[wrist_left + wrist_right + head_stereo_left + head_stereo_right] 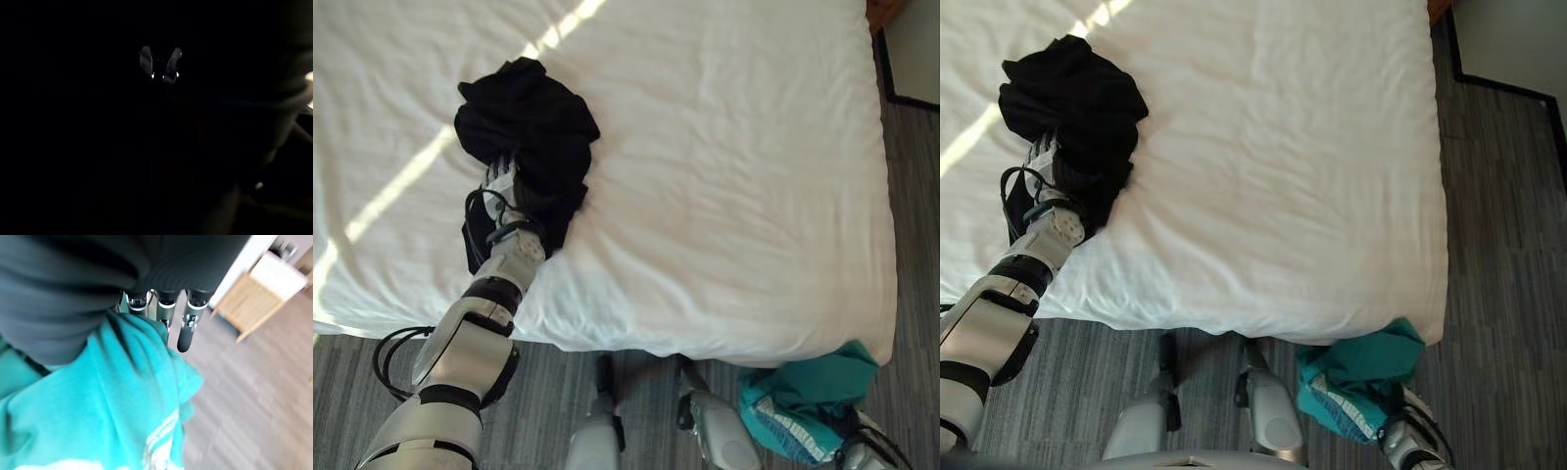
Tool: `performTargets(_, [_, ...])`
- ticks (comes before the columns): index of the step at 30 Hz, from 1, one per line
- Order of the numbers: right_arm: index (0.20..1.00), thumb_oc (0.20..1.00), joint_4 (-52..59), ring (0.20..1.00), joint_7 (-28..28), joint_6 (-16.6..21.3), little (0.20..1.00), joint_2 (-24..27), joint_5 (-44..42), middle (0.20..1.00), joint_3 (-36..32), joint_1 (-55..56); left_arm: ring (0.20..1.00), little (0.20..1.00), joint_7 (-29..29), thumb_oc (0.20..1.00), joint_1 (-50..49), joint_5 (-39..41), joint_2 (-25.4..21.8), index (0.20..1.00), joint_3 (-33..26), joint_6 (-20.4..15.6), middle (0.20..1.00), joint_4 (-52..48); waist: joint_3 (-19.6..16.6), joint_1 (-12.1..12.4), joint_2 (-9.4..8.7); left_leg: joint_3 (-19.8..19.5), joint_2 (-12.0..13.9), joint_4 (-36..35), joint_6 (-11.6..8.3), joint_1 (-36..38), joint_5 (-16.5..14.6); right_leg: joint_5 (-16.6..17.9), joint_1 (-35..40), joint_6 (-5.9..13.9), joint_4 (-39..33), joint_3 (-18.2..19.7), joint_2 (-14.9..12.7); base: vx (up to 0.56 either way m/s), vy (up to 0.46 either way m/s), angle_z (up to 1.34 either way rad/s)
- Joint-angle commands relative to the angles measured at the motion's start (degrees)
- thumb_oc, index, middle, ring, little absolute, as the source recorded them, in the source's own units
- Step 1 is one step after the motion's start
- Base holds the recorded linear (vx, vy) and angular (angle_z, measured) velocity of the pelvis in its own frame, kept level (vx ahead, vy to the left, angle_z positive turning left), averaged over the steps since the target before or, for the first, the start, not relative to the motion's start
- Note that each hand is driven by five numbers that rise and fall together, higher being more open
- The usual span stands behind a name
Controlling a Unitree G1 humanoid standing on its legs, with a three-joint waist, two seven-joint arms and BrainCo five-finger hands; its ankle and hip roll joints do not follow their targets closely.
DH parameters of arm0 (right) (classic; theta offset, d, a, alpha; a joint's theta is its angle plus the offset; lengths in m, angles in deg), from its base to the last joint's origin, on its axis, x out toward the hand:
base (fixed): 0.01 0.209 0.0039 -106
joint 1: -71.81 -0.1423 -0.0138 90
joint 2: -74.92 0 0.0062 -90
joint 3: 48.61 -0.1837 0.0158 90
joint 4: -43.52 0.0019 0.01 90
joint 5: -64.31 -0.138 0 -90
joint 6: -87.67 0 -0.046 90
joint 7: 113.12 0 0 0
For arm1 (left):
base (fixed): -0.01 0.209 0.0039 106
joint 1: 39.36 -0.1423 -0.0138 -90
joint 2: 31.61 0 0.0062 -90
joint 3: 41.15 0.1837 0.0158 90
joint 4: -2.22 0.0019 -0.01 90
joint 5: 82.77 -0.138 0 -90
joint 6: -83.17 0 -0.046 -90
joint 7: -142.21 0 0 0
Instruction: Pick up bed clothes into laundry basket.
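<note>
A crumpled black garment [533, 117] lies on the white bed [724, 196], toward its left side. My left hand [499, 179] reaches up onto the mattress and lies against the near edge of this black cloth. Its fingers rest against the folds and are visible. The left wrist view is dark with cloth, with two fingertips [171, 63] faintly lit. A teal garment [1356, 377] with white stripes hangs from my right hand by the bed's near right corner above the floor. My right hand [1408, 441] is low beside it, fingers [186, 335] closed into the teal cloth [98, 411].
The bed's near edge runs across the lower part of the eye views, with grey plank flooring [1508, 245] in front and to the right. A wooden stand with a white top [259, 293] is on the floor past my right hand. A dark-edged panel [911, 59] sits at the far right.
</note>
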Motion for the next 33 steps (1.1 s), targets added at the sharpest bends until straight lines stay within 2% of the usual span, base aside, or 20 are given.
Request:
performTargets(1, [0.2,0.2,-2.2,0.2,-1.4,-1.0,0.2,4.5,-0.6,0.2,1.7,-3.0,0.2,0.2,-1.9,0.2,4.0,-0.9,3.1,0.2,1.8,-2.5,0.2,3.3,0.3,0.1,1.63,-0.8,3.7,-1.1,-4.39,0.5,-0.9,-2.5,6.5,9.78,0.8,-0.7,-6.6,0.01,0.064,-0.12])
performTargets(5, [0.2,0.2,-1.8,0.2,-0.5,-0.8,0.2,5.7,-1.6,0.2,0.9,-2.8,0.2,0.2,-3.8,0.2,2.4,4.2,7.4,0.2,0.0,-4.9,0.2,1.4,-0.6,-0.5,2.0,1.2,3.0,-1.1,-4.17,3.1,-1.7,-2.1,7.1,9.78,0.8,0.4,-7.2,0.02,0.066,-0.14])
performTargets(8, [0.2,0.2,-0.5,0.2,-0.2,-1.0,0.2,6.6,-1.9,0.2,-0.9,-1.7,0.2,0.2,-3.4,0.2,1.6,6.1,11.8,0.2,1.6,-7.3,0.2,-14.4,-0.7,-1.0,3.22,1.5,3.1,-1.1,-3.99,3.7,-1.8,-1.3,8.1,9.82,0.8,1.0,-8.1,-0.01,-0.024,-0.07])
performTargets(9, [0.2,0.2,0.4,0.2,0.3,-0.9,0.2,5.8,-2.9,0.2,-2.2,-1.0,0.2,0.2,-3.7,0.2,1.3,6.6,14.6,0.2,3.2,-8.4,0.2,-25.1,-1.0,-1.3,3.82,2.1,3.5,-1.1,-3.77,4.1,-1.7,-1.0,9.1,9.82,1.0,0.6,-8.6,-0.06,-0.054,0.06])
performTargets(10, [0.2,0.2,0.5,0.2,0.3,-0.9,0.2,5.9,-2.9,0.2,-2.2,-0.8,0.2,0.2,-3.8,0.2,1.2,6.6,14.6,0.2,3.2,-8.2,0.2,-25.4,-1.0,-1.2,3.84,2.1,3.5,-1.1,-3.77,4.1,-1.7,-1.0,9.2,9.82,1.0,0.6,-8.6,-0.1,-0.077,0.01])
performTargets(11, [0.2,0.2,0.9,0.2,0.3,-0.9,0.2,5.3,-3.8,0.2,-2.8,-0.9,0.2,0.2,-4.2,0.2,0.3,7.7,16.5,0.2,3.6,-8.9,0.2,-29.7,-0.8,-0.9,4.22,3.2,4.2,-1.1,-3.71,4.7,-1.7,-1.5,10.5,9.82,1.7,-0.9,-8.8,-0.2,-0.018,-0.08])
performTargets(12, [0.2,0.2,1.2,0.2,0.3,-1.2,0.2,4.9,-3.7,0.2,-3.0,-1.0,0.2,0.2,-5.9,0.2,-2.4,8.1,18.8,0.2,5.0,-9.2,0.2,-34.4,-1.2,0.5,4.61,6.1,5.5,-1.1,-3.58,5.0,-0.7,-3.4,12.8,9.44,4.4,-5.8,-9.4,-0.21,-0.017,-0.09])
performTargets(13, [0.2,0.2,1.3,0.2,0.3,-1.2,0.2,4.9,-3.7,0.2,-3.1,-0.9,0.2,0.2,-5.9,0.2,-2.5,8.0,18.8,0.2,5.0,-9.1,0.2,-34.5,-1.2,0.6,4.52,6.2,5.5,-1.1,-3.53,4.9,-0.5,-3.3,12.6,9.41,4.4,-5.7,-9.5,-0.26,0.096,-0.61])
performTargets(14, [0.2,0.2,1.8,0.2,0.2,-1.3,0.2,5.1,-2.6,0.2,-3.1,-0.5,0.2,0.2,-8.2,0.2,-6.2,8.0,20.5,0.2,7.0,-9.4,0.2,-37.3,-2.1,2.7,5.12,9.8,6.6,-0.9,-3.3,5.7,0.4,-5.7,15.4,8.71,8.0,-11.3,-10.4,-0.12,0.092,-0.66])
performTargets(17, [0.2,0.2,2.5,0.2,0.0,-1.3,0.2,5.1,-1.9,0.2,-3.2,-0.5,0.2,0.2,-9.0,0.2,-7.9,7.9,21.3,0.2,8.0,-9.4,0.2,-38.5,-2.8,3.9,4.99,12.1,6.6,-0.8,-2.94,5.9,1.3,-5.6,16.6,8.66,9.2,-13.1,-11.0,-0.14,0.052,-1.14])
performTargets(18, [0.2,0.2,4.6,0.2,-0.7,-0.6,0.2,5.0,-0.7,0.2,-3.0,-0.9,0.2,0.2,-9.5,0.2,-11.1,7.9,22.2,0.2,9.4,-9.5,0.2,-40.2,-4.5,6.8,5.24,17.5,7.5,-0.1,-2.36,6.5,2.1,-6.0,20.3,8.8,11.8,-18.0,-12.6,-0.25,-0.016,-1.8])
performTargets(20, [0.2,0.2,5.5,0.2,-1.0,-0.4,0.2,4.9,-0.8,0.2,-2.9,-1.0,0.2,0.2,-9.2,0.2,-12.1,8.6,21.6,0.2,9.3,-9.6,0.2,-41.9,-5.0,7.9,5.24,19.9,8.0,0.0,-2.31,6.8,2.5,-5.3,21.7,9.04,12.0,-20.0,-13.3,-0.2,-0.042,-1.48])
performTargets(21, [0.2,0.2,7.6,0.2,-1.4,0.2,0.2,4.2,-0.7,0.2,-2.5,-1.9,0.2,0.2,-9.2,0.2,-13.5,9.1,20.5,0.2,8.9,-9.6,0.2,-43.4,-6.0,9.5,5.73,22.8,9.2,0.1,-2.96,7.7,2.6,-4.8,24.5,9.75,12.7,-24.5,-14.7,-0.09,-0.058,-1.25])
performTargets(22, [0.2,0.2,7.7,0.2,-1.4,0.1,0.2,4.2,-0.7,0.2,-2.4,-1.8,0.2,0.2,-9.2,0.2,-13.6,9.0,20.5,0.2,8.9,-9.6,0.2,-43.5,-5.9,9.6,5.67,22.9,9.2,0.1,-3.03,8.0,2.7,-4.7,24.6,9.74,12.5,-24.4,-14.6,-0.17,-0.142,-1.48])
performTargets(23, [0.2,0.2,8.8,0.2,-1.5,0.4,0.2,3.6,-0.6,0.2,-2.1,-2.3,0.2,0.2,-9.5,0.2,-14.2,9.0,19.9,0.2,8.7,-9.5,0.2,-44.8,-6.3,10.0,5.85,26.0,10.3,0.2,-3.38,8.6,3.6,-3.7,25.3,9.82,12.9,-27.2,-15.4,-0.12,-0.138,-1.46])
performTargets(25, [0.2,0.2,14.2,0.2,-1.6,1.4,0.2,3.3,-1.7,0.2,-2.6,-2.1,0.2,0.2,-9.9,0.2,-16.1,9.2,18.5,0.2,7.9,-9.4,0.2,-45.9,-6.9,9.5,6.26,29.8,12.3,0.4,-4.1,10.1,4.7,-3.9,25.2,9.72,12.7,-28.5,-15.8,-0.13,-0.207,-1.58])
performTargets(30, [0.2,0.2,27.8,0.2,-2.9,4.2,0.2,3.9,0.3,0.2,0.5,-8.7,0.2,0.2,-9.0,0.2,-27.7,9.8,16.6,0.2,2.5,-10.2,0.2,-49.9,-7.7,8.5,9.35,34.8,18.1,2.0,-7.85,13.2,8.5,-9.9,24.3,7.53,6.4,-27.1,-9.4,-0.05,-0.252,-1.56])
performTargets(31, [0.2,0.2,30.3,0.2,-3.3,4.3,0.2,5.2,1.0,0.2,0.8,-9.3,0.2,0.2,-8.3,0.2,-29.1,10.5,16.0,0.2,1.3,-10.4,0.2,-50.4,-7.2,8.5,9.68,34.4,19.6,3.6,-8.57,13.4,8.6,-10.9,23.9,6.92,6.0,-26.3,-8.4,0.04,-0.253,-1.86])
performTargets(32, [0.2,0.2,33.7,0.2,-3.3,4.5,0.2,6.1,1.9,0.2,1.6,-9.9,0.2,0.2,-7.7,0.2,-30.6,11.2,15.8,0.2,0.4,-10.6,0.2,-51.4,-6.2,9.2,9.84,30.6,20.7,6.2,-9.49,12.9,9.1,-11.9,23.5,6.2,6.0,-24.6,-7.3,0.05,-0.276,-1.75])
performTargets(33, [0.2,0.2,37.8,0.2,-2.9,4.6,0.2,7.8,3.4,0.2,2.5,-10.1,0.2,0.2,-6.9,0.2,-32.0,12.9,15.2,0.2,-1.0,-11.4,0.2,-53.1,-5.2,10.6,9.34,21.4,18.7,10.2,-7.86,11.9,7.5,-12.2,22.1,4.95,6.3,-22.5,-6.2,0.08,-0.256,-2.17])
